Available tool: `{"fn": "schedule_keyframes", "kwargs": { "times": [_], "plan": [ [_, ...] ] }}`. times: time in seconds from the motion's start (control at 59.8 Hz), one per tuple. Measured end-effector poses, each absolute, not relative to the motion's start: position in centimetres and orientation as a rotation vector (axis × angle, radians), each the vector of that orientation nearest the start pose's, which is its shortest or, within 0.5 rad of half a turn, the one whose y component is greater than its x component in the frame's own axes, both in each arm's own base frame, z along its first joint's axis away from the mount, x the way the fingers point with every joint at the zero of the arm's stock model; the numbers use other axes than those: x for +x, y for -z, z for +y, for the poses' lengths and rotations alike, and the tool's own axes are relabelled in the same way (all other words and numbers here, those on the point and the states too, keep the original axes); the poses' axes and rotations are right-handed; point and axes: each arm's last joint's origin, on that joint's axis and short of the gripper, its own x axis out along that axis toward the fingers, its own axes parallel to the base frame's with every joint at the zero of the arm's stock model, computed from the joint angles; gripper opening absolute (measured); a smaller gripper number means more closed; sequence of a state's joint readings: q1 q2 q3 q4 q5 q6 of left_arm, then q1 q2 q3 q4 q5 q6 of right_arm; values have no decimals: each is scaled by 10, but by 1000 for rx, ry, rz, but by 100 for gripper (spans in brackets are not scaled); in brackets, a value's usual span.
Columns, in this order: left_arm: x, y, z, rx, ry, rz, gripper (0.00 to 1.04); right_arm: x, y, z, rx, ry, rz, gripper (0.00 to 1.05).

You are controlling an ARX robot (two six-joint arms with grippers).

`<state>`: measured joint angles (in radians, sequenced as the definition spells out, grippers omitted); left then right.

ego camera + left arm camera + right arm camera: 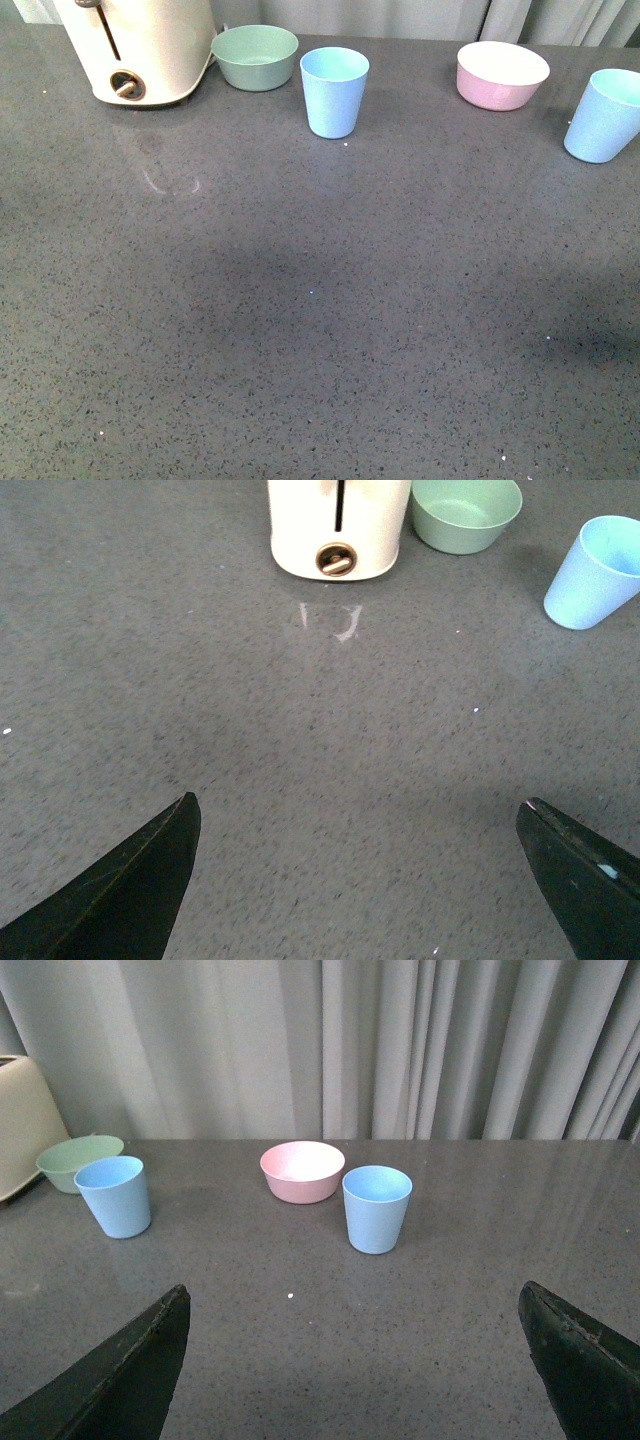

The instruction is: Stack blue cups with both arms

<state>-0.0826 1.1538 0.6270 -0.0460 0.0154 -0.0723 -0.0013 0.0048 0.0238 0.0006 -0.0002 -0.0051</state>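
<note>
Fingers (130, 890) of left gripper (357, 802) and right gripper (353, 1289) spread wide, holding nothing, above the grey counter (300, 330). Left blue cup (334, 92) stands upright just beside the green bowl (255, 57); right blue cup (605, 115) stands near the pink bowl (502, 75), well apart from the first.

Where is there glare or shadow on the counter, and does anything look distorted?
Front view: pale glare streaks on the counter before the toaster, soft shadows mid-frame and lower right; the right blue cup seems to lean, likely lens distortion. Left wrist view: same glare, and the left blue cup leans likewise. Right wrist view: even light, curtain sheen on the far counter, both cups upright.
</note>
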Motion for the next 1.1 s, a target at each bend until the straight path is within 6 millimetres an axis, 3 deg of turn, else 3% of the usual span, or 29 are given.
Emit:
{"fn": "schedule_keyframes", "kwargs": {
  "times": [0.134, 0.234, 0.518, 0.652, 0.869, 1.103],
  "plan": [
    [296, -228, -43, -82, 98, 632, 96, 96, -171, 0, -5, 1, -20, 96],
    [330, -226, -64, -95, 112, 676, 96, 96, -171, 0, -5, 1, -20, 96],
    [396, -224, -127, -143, 166, 773, 96, 96, -171, 0, -5, 1, -20, 96],
    [434, -211, -153, -193, 135, 824, 96, 96, -171, 0, -5, 2, -20, 96],
    [461, -190, -172, -210, 105, 894, 96, 96, -171, 0, -5, 1, -20, 96],
    [488, -185, -193, -253, 76, 940, 96, 96, -171, 0, -5, 1, -20, 96]
  ]
}}
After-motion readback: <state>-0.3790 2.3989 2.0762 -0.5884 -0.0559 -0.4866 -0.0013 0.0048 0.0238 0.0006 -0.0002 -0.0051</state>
